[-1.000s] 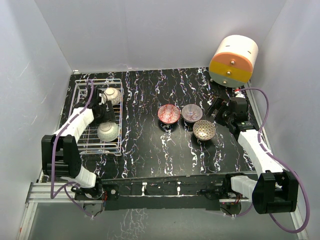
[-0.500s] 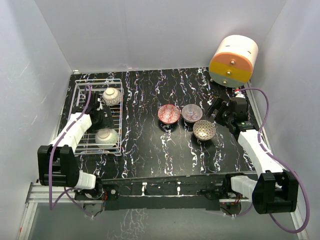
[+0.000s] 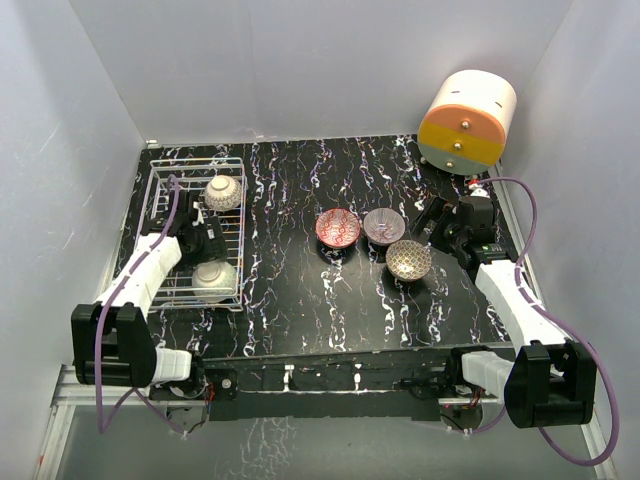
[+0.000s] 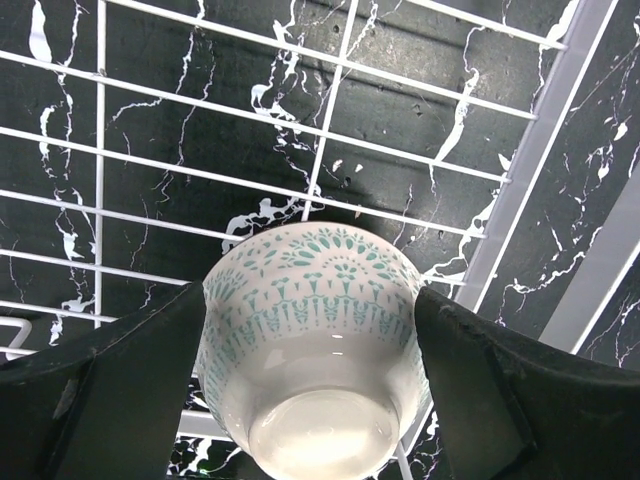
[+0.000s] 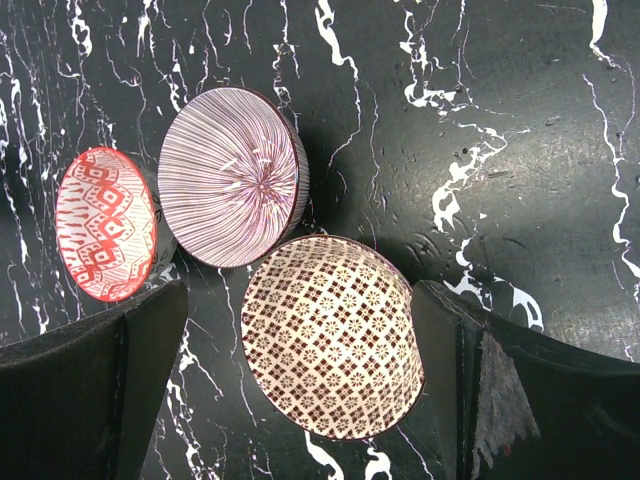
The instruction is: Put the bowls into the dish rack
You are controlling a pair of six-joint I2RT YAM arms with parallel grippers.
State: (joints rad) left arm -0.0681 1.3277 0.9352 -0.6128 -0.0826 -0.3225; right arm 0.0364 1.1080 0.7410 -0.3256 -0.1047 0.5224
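The white wire dish rack stands at the left; its wires fill the left wrist view. A whitish bowl sits at the rack's far end. My left gripper is shut on a pale green patterned bowl, held foot up over the rack's near end. The red bowl, the purple-grey bowl and the brown-gold bowl stand mid-table. My right gripper hangs open over the brown-gold bowl, one finger on each side.
A large cream, orange and yellow cylinder stands at the back right corner. White walls close in the black marbled table on three sides. The right arm's cable loops along the right edge.
The left gripper has pulled back toward the near end of the rack, and the pale green bowl came with it. The right arm and the three table bowls have not moved.
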